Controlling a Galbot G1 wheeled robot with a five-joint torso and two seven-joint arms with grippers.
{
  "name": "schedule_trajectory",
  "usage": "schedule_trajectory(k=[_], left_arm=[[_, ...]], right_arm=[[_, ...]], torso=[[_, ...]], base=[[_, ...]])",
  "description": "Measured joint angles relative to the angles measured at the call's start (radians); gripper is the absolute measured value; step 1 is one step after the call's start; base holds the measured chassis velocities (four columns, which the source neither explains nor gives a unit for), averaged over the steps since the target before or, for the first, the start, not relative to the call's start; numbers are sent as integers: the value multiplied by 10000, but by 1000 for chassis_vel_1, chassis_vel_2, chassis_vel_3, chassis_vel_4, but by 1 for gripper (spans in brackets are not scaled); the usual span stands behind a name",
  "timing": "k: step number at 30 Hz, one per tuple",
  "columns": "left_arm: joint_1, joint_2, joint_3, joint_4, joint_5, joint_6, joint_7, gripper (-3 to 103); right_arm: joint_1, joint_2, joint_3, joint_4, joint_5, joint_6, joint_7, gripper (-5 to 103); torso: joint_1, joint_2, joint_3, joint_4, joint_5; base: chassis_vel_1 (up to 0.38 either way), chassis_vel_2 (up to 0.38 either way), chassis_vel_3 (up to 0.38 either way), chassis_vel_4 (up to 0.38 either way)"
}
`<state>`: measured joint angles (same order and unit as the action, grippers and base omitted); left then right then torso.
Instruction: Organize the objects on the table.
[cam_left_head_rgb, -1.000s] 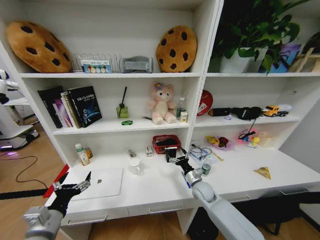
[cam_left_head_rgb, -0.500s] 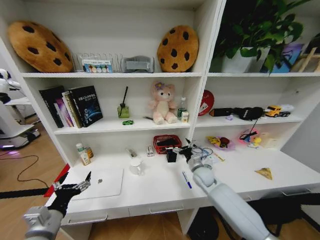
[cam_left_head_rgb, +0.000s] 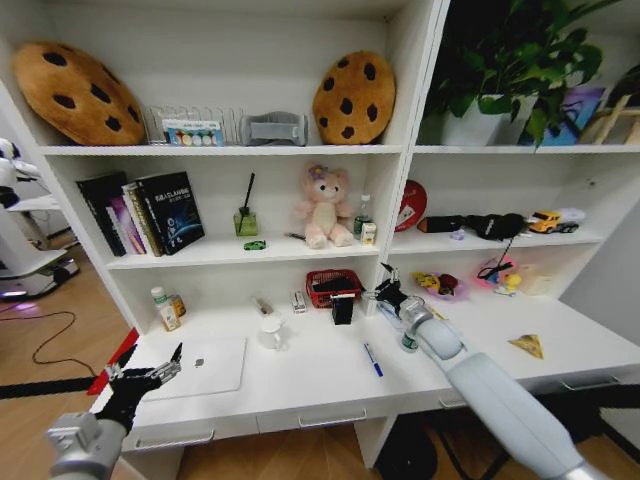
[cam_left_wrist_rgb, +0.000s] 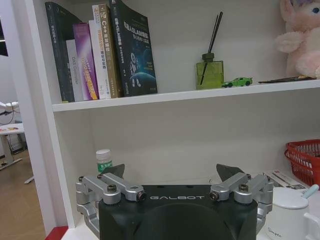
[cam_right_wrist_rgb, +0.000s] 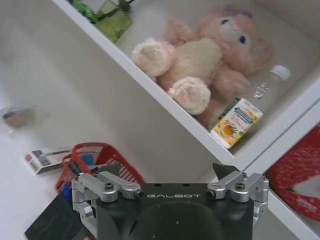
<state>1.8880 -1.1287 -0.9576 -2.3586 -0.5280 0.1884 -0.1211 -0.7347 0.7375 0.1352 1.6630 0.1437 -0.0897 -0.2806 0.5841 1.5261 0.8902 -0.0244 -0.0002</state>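
My right gripper (cam_left_head_rgb: 384, 290) (cam_right_wrist_rgb: 168, 170) hangs open and empty over the back of the white table (cam_left_head_rgb: 320, 385), just right of the black pen holder (cam_left_head_rgb: 343, 309) and red basket (cam_left_head_rgb: 333, 286). A blue pen (cam_left_head_rgb: 372, 359) lies on the table in front of it, and a small green-labelled bottle (cam_left_head_rgb: 409, 343) stands beside my forearm. The silver laptop (cam_left_head_rgb: 205, 365) sits shut at the left, with my left gripper (cam_left_head_rgb: 150, 378) (cam_left_wrist_rgb: 171, 170) open just off its near corner. A yellow triangular piece (cam_left_head_rgb: 527, 345) lies at the far right. The green toy car (cam_left_head_rgb: 255, 245) (cam_left_wrist_rgb: 237, 81) rests on the shelf above.
A white mug (cam_left_head_rgb: 270, 332) stands mid-table and a white-capped bottle (cam_left_head_rgb: 160, 308) (cam_left_wrist_rgb: 104, 160) at the back left. On the shelf above are a pink plush bear (cam_left_head_rgb: 323, 206) (cam_right_wrist_rgb: 210, 65), a reed diffuser (cam_left_head_rgb: 245, 220) and books (cam_left_head_rgb: 150, 212). Shelf uprights close in the back.
My right arm has swung right and back, carrying the gripper from over the table's middle to beside the pen holder. The blue pen now shows clear of the arm. The left arm has not moved.
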Motion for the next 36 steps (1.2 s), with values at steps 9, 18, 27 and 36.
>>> schedule_trajectory(k=[9,18,27,36], left_arm=[[0,0,0,0,0,0,0,100],[0,0,-1,0,0,0,0,100],[1,0,0,0,0,0,0,100],[0,0,0,0,0,0,0,100]], right_arm=[[2919,1,-1764,-1665,81,13,-4854,100],[5896,712,-3770,-3508,199,-103,-8005,100],[7613,1025,-5767,-5182,397,75,-9360,100],[8446,1966,-6030,-6560,-2322,1183,-9646,100]], torso=[[0,-1,1,9,2],[0,-1,1,7,1],[0,-1,1,4,1],[0,0,0,6,-2]], base=[[0,0,0,0],[0,0,0,0],[0,0,0,0],[0,0,0,0]])
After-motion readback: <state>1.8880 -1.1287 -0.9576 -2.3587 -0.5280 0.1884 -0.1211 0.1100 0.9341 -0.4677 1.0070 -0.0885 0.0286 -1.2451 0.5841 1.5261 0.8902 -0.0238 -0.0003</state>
